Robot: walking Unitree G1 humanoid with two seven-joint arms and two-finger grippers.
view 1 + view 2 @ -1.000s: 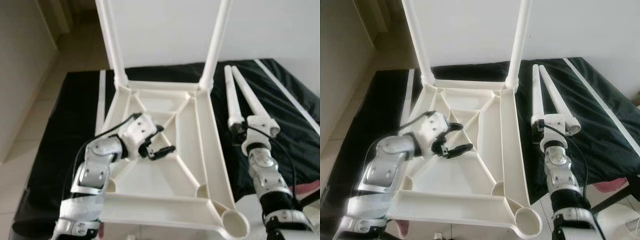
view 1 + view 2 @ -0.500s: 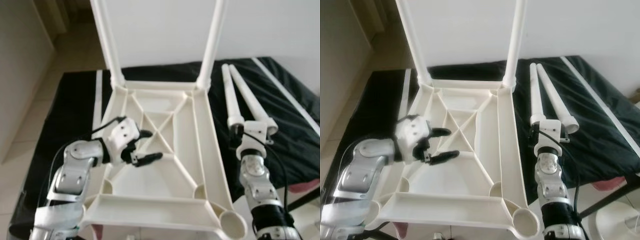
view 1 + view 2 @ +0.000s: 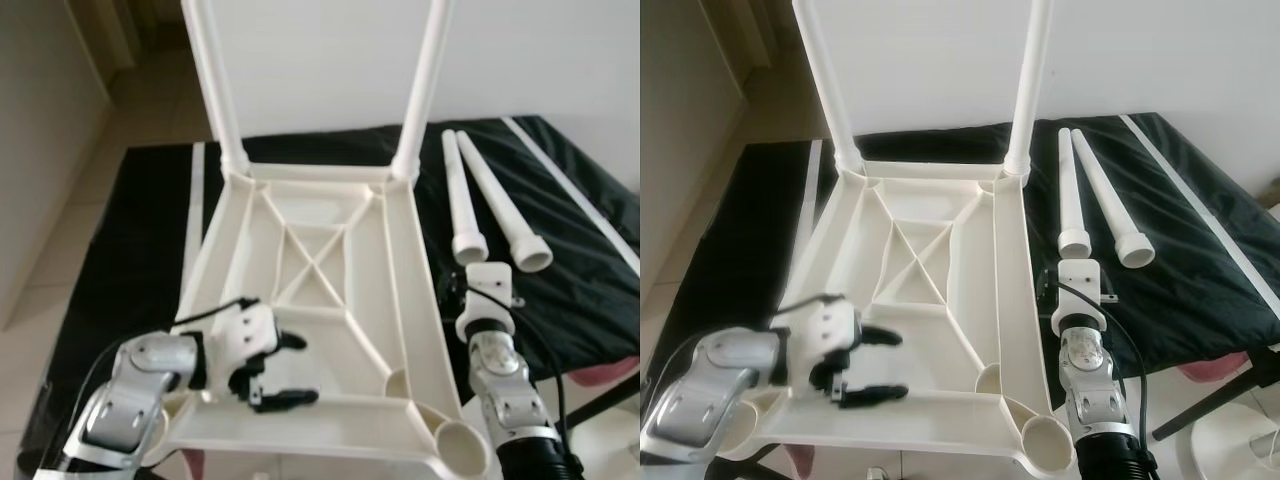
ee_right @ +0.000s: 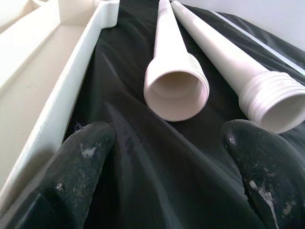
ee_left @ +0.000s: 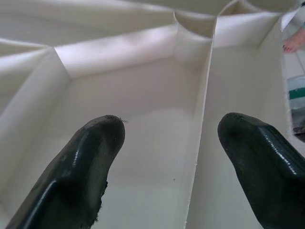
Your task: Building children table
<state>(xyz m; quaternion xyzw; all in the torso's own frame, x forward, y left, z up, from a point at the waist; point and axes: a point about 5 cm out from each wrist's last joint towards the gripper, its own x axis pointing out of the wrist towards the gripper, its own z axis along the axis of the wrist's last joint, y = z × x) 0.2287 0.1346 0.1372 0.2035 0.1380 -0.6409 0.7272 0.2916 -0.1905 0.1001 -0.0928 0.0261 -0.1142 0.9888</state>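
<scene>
Table half built: two legs standing in place, two lying loose.

The inverted tabletop [image 3: 320, 300] is lying on the black sheet [image 3: 130, 260] with two fitted legs [image 3: 425, 85] rising from its far corners; near sockets [image 3: 462, 447] gaping empty. Left gripper [image 3: 278, 372] is hovering spread and empty over the near ribs. Right gripper [image 4: 162, 157], fingers apart, is facing two loose legs [image 4: 174, 71] beside the tabletop.

The two upright legs [image 3: 427, 95] of the upturned table [image 3: 400, 260] run off the top of the head views, so their far ends can't be seen. The right gripper's fingers [image 4: 81, 176] are hidden behind its own wrist from above. A pink thing [image 3: 1215, 368] at the cloth's [image 3: 1180, 270] edge is too cut off to identify.
</scene>
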